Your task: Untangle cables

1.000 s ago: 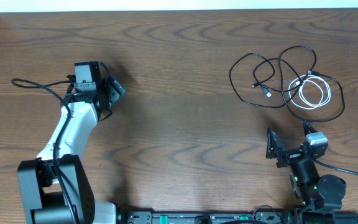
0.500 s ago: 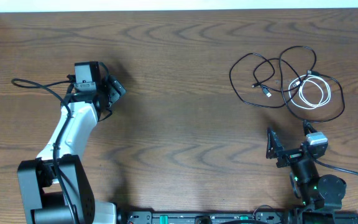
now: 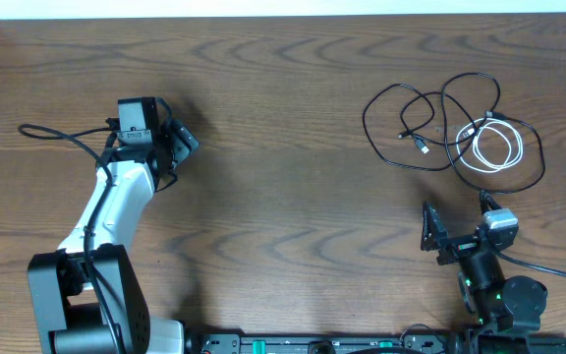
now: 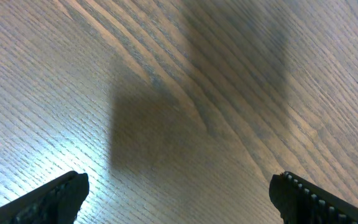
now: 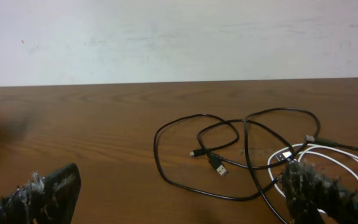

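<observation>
Tangled black cable (image 5: 219, 167) and white cable (image 3: 477, 149) are seen far right on the tabletop (image 3: 293, 147), while the left claw (image 4: 179, 200) and right claw (image 5: 182, 190) are spread wide, empty.

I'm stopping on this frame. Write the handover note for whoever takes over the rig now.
Left gripper: open, empty, over bare table, far from the cables.
Right gripper: open, empty, just short of the cables, facing them.
Cables: black cable sprawls in loose loops at the table's right; white cable lies coiled, with black loops crossing it.
Done: nothing visible; neither cable is gripped.
Left: separate the two.
</observation>
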Motion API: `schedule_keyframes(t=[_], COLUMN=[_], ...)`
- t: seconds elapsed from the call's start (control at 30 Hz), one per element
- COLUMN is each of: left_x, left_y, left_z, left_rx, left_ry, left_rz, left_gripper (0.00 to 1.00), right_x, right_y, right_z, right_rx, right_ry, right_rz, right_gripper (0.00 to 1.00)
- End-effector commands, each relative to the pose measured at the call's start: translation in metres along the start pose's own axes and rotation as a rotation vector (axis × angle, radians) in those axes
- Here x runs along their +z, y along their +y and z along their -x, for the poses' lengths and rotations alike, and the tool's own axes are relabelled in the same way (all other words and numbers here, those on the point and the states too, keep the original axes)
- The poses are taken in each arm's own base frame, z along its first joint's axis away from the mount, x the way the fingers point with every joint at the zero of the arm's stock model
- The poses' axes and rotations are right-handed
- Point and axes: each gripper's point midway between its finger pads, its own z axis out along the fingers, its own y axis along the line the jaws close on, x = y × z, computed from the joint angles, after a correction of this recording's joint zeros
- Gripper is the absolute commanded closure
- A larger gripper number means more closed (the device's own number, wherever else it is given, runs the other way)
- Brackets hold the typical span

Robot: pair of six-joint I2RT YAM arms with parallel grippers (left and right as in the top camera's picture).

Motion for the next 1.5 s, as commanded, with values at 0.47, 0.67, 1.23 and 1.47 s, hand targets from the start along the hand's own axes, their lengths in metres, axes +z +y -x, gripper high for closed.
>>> schedule_keyframes(t=[0.47,0.67,1.23,1.47], left_x=[0.004,0.006,0.033,0.041], left_y=[0.006,0.012,0.018,0.028], left_z=[-0.005,-0.006,-0.016,-0.042], left_rx=[0.005,0.007,0.127,0.201], left_ry=[0.017,0.013,-0.136,-0.131], left_rz=[0.021,0.047,-0.039,-0.068], left_gripper=[0.02,0.02,0.02,0.02], right_x=[0.000,0.000,0.000,0.000], right_y=[-0.003,-0.003,-0.003,-0.003], right_z=[-0.001,-0.001,-0.001,-0.001], right_rx=[0.005,0.005,0.005,0.005], right_ry=[0.002,0.001,0.001,0.001], right_rz=[-0.017,-0.017,-0.017,-0.017], right_gripper=[0.01,0.01,0.01,0.01])
